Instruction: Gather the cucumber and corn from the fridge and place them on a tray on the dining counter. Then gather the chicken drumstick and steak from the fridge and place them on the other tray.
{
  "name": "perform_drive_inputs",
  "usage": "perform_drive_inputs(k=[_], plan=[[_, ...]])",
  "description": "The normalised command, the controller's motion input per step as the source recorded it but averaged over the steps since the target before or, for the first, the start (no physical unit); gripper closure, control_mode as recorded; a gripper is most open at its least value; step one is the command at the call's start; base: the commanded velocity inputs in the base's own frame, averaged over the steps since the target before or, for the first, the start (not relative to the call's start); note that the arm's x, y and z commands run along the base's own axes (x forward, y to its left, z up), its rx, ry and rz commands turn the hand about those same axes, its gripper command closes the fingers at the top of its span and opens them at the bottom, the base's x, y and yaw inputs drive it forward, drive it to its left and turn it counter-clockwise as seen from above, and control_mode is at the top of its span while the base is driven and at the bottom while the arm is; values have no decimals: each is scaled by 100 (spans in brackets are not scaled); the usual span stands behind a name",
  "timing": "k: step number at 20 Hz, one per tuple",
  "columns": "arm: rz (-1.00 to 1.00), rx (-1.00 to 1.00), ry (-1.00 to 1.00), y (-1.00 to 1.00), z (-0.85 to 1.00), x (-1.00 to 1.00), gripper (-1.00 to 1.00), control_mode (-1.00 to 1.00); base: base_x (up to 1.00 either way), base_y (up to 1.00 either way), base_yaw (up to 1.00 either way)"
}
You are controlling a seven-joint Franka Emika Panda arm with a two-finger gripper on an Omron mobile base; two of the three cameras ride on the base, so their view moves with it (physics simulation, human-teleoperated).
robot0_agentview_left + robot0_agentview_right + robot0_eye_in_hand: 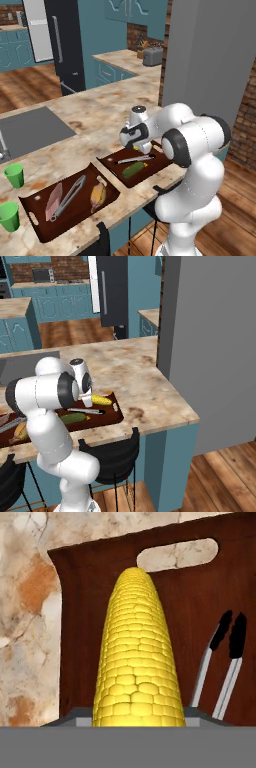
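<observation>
White arm (195,150), dark joints

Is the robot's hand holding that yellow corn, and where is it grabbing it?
It cannot be told. The corn lies over the tray right at the gripper, but the fingertips are hidden.

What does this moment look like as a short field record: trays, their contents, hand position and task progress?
near tray: cucumber, tongs, corn
far tray: steak, second tongs, chicken drumstick
surface: both trays on the dining counter
gripper: low over the near tray, at the corn; hand view shows the cob lying on the tray, tip toward the handle slot
fingers: grip not visible
green cups: two, on the counter beside the far tray
progress: all four foods sit on trays
</observation>
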Motion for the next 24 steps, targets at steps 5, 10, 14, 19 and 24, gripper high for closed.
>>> perform_drive_inputs(k=[5, 10, 14, 19, 24], plan=[[-8, 1, 9, 11, -39, 10, 100, -100, 0, 0, 0], [-6, 1, 10, 1, -7, -16, -100, -100, 0, 0, 0], [-5, 1, 6, 0, 7, -44, -100, -100, 0, 0, 0], [-5, 0, 1, 0, 31, -46, -100, -100, 0, 0, 0], [-2, 1, 0, 0, 35, -46, -100, -100, 0, 0, 0]])
